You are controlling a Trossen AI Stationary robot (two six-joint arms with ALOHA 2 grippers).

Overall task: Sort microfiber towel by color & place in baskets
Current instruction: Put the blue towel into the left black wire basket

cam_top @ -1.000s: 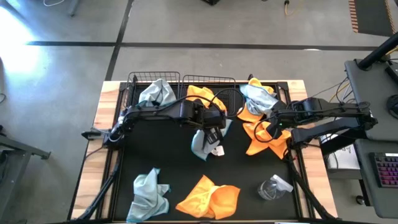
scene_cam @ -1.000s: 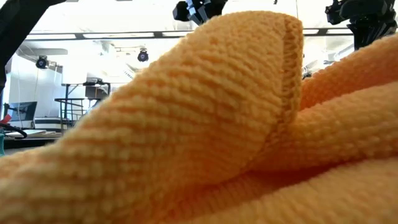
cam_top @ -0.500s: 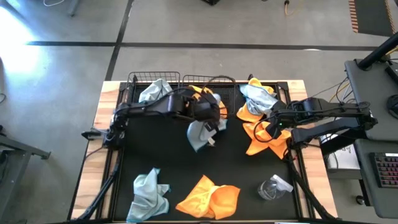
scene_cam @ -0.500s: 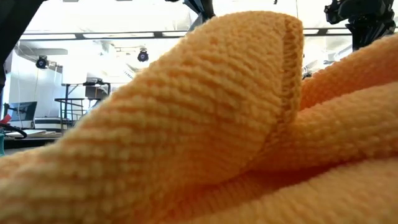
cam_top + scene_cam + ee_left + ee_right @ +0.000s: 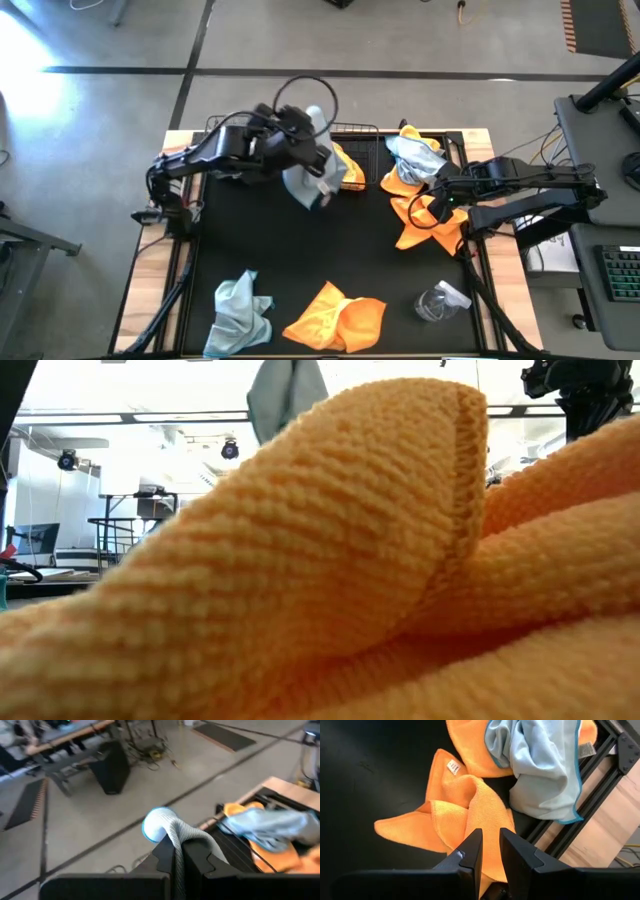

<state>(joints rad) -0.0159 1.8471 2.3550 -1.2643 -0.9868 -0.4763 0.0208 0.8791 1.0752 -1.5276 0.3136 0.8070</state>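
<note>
A black-matted tabletop (image 5: 250, 250) seen from above, with two dark arms reaching in from either side. The left gripper (image 5: 305, 150) is raised over the far side of the tabletop, its jaws clenched on a pale blue-grey towel (image 5: 303, 182) that hangs below it, over the two black wire baskets (image 5: 362, 132) standing side by side at the far edge. In the left wrist view the cloth is pinched between the dark fingers (image 5: 164, 856). An orange towel (image 5: 345, 165) lies in the right-hand basket.

The right gripper (image 5: 436, 206) hangs at the right side, its jaws slightly open and empty above an orange towel (image 5: 455, 815) on the mat. Just beyond it, a blue-grey towel (image 5: 415, 155) lies on another orange one.

At the near edge lie a blue-grey towel (image 5: 240, 310), an orange towel (image 5: 335, 315) and a clear bottle (image 5: 440, 300).
</note>
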